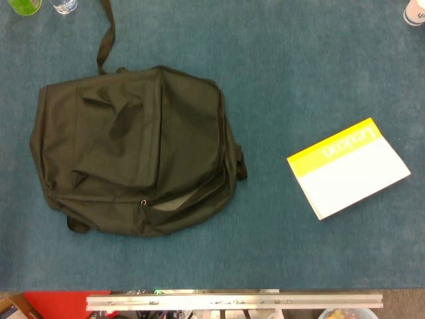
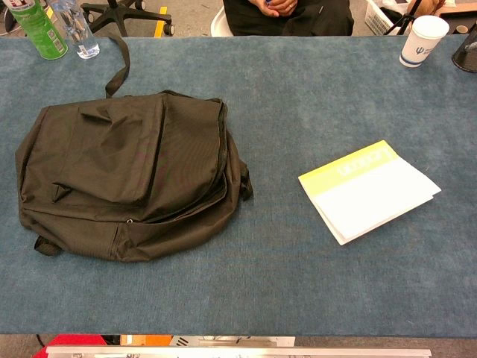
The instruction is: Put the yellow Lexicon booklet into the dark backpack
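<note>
The dark backpack [image 1: 133, 159] [image 2: 127, 171] lies flat on the left half of the blue table, its strap trailing toward the far edge. Its zipper runs along the right and near side, with a small gap showing near the pull [image 1: 143, 202]. The yellow Lexicon booklet [image 1: 348, 167] [image 2: 367, 190] lies flat to the right of the bag, apart from it, its yellow title band facing the far side and its white part nearer me. Neither hand shows in the head view or the chest view.
A green can [image 2: 33, 28] and a clear water bottle [image 2: 78, 30] stand at the far left corner. A white paper cup [image 2: 425, 39] stands at the far right, beside a dark mesh holder [image 2: 467, 51]. A seated person [image 2: 287, 15] is beyond the far edge.
</note>
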### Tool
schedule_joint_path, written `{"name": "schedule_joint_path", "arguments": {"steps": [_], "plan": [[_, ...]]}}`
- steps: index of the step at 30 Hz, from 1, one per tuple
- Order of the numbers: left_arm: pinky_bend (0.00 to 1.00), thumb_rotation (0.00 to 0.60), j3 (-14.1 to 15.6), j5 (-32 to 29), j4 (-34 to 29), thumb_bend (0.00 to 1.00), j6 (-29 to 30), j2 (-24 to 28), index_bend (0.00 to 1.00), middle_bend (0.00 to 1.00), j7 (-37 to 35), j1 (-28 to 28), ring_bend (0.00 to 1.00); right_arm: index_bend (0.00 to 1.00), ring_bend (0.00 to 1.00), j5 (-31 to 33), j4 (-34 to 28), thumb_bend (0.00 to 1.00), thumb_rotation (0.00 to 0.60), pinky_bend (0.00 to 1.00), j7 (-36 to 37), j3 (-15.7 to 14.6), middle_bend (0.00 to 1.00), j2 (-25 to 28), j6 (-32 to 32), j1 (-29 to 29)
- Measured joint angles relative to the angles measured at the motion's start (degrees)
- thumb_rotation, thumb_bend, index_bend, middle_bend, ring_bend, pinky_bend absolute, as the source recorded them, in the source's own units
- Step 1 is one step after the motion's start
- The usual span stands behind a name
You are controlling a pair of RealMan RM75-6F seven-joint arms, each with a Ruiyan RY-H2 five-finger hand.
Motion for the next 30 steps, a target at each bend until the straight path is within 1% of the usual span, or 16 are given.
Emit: {"name": "schedule_joint_path", "arguments": {"steps": [14,23,30], "plan": [[0.17,0.600,0.32,0.17,-0.29,0.22,0.26,-0.11,0.15,0.21,-0.22,0.30,0.12,0.34,0.30,-0.88,-0.37,0.10,0.600,0.44,0.12,0.15,0.37,0.67,-0.33,0.80],[0.17,0.600,0.33,0.61,-0.96,0.22,0.33,0.07,0.15,0.21,0.41,0.19,0.12,0.34,0.30,-1.55,0.16,0.10,0.600,0.44,0.27,-0.33,0.37,0.51,-1.57,1.48],[0.17,0.600,0.38,0.87,-1.24,0.22,0.50,0.10,0.15,0.21,0.61,0.23,0.12,0.34,0.30,-2.67,0.49,0.10,0.600,0.44,-0.06,-1.23,0.37,-0.15,-4.36,2.76]]}}
